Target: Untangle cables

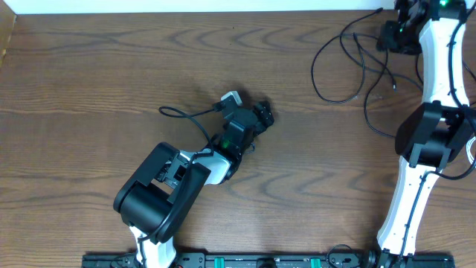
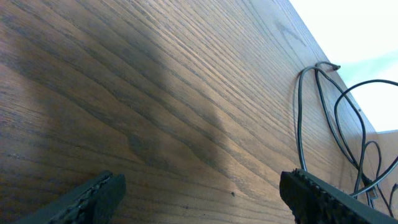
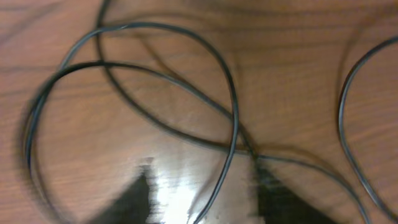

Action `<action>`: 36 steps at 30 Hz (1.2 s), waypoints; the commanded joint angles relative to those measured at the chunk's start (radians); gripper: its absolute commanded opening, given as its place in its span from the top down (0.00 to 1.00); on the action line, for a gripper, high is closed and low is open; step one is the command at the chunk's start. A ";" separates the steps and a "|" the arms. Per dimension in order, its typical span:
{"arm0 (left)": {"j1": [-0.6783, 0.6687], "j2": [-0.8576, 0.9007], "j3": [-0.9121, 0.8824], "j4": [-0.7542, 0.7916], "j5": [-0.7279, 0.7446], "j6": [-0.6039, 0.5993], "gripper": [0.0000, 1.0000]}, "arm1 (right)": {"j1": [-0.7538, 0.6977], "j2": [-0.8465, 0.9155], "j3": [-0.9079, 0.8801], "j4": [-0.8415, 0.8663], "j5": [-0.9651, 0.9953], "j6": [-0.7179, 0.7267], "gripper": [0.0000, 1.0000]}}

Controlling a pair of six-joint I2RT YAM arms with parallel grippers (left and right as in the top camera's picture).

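Thin black cables [image 1: 355, 65] lie in overlapping loops on the wooden table at the back right. My right gripper [image 1: 390, 37] hovers over their right side. In the blurred right wrist view its fingers [image 3: 205, 199] are apart, with one black cable [image 3: 227, 124] running between them; several strands cross just ahead. My left gripper [image 1: 264, 113] is at the table's middle, open and empty [image 2: 211, 199], well left of the cables. The cables also show far off in the left wrist view [image 2: 311, 106]. I see a white cable beside my right arm.
A black cord [image 1: 182, 114] loops on the table beside the left arm and looks attached to it. The table's back edge [image 1: 223, 10] runs close behind the cables. Bare wood [image 1: 111, 67] lies to the left.
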 commanded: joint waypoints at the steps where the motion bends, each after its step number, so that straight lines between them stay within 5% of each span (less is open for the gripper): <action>1: 0.008 0.066 -0.059 -0.079 -0.017 -0.001 0.11 | -0.015 -0.002 -0.138 0.097 0.043 0.011 0.92; 3: 0.008 0.066 -0.059 -0.079 -0.017 -0.002 0.11 | -0.023 -0.002 -0.196 0.160 0.059 0.012 0.99; 21: 0.008 0.066 -0.059 -0.079 -0.017 -0.001 0.11 | -0.066 -0.002 -0.449 0.414 0.116 0.045 0.99; 36: 0.008 0.066 -0.059 -0.079 -0.017 -0.002 0.11 | -0.036 -0.057 -0.460 -0.024 0.001 0.074 0.99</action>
